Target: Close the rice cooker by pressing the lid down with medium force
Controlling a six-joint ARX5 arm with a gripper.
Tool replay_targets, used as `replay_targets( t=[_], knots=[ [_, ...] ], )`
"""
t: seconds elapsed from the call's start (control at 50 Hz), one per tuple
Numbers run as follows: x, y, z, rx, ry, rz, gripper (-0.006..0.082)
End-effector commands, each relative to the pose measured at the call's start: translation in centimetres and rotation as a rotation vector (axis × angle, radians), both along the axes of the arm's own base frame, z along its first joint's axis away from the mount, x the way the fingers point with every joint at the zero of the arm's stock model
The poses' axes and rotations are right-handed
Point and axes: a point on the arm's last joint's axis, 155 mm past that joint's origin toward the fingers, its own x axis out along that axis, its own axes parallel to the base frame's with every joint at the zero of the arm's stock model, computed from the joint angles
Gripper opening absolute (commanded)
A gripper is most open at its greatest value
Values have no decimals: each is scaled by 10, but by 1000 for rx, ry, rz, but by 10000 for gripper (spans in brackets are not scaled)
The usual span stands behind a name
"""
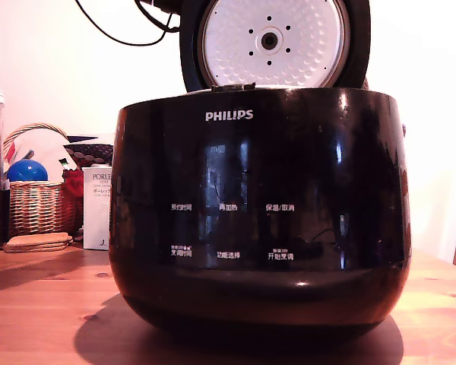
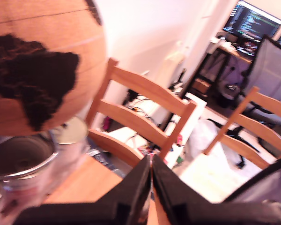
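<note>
A glossy black rice cooker (image 1: 258, 205) fills the middle of a wooden table (image 1: 38, 304), its lid (image 1: 273, 42) standing upright at the far rim with the dimpled metal inner plate facing the exterior camera. The pot is plainly open; closing has not begun. The arm does not show in the exterior view. In the wrist view the gripper (image 2: 151, 171) has its black fingertips pressed together on nothing, and it looks out past wooden chairs (image 2: 140, 108) toward a far desk with monitors (image 2: 253, 21), not at the cooker. A wicker basket (image 1: 34, 205) and a white box (image 1: 97, 205) sit at the exterior view's left, behind the pot. The approach appears to be the step in hand; next, the closed fingertips likely need to reach the lid's far side, tip it forward and press it down firmly until it latches.
</note>
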Motion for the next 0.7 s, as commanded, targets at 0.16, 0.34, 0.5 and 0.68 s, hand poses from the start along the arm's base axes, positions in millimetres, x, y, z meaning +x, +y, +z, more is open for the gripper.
replay_targets(
  t=[0.16,0.34,0.5,0.68],
  knots=[
    [-29,-17,-33,60,113,-100,-24],
    [-39,-16,-48,138,118,-100,-24],
    [-42,-14,-44,196,45,-65,-24],
    [-46,-13,-33,215,-8,-43,-24]
  ],
)
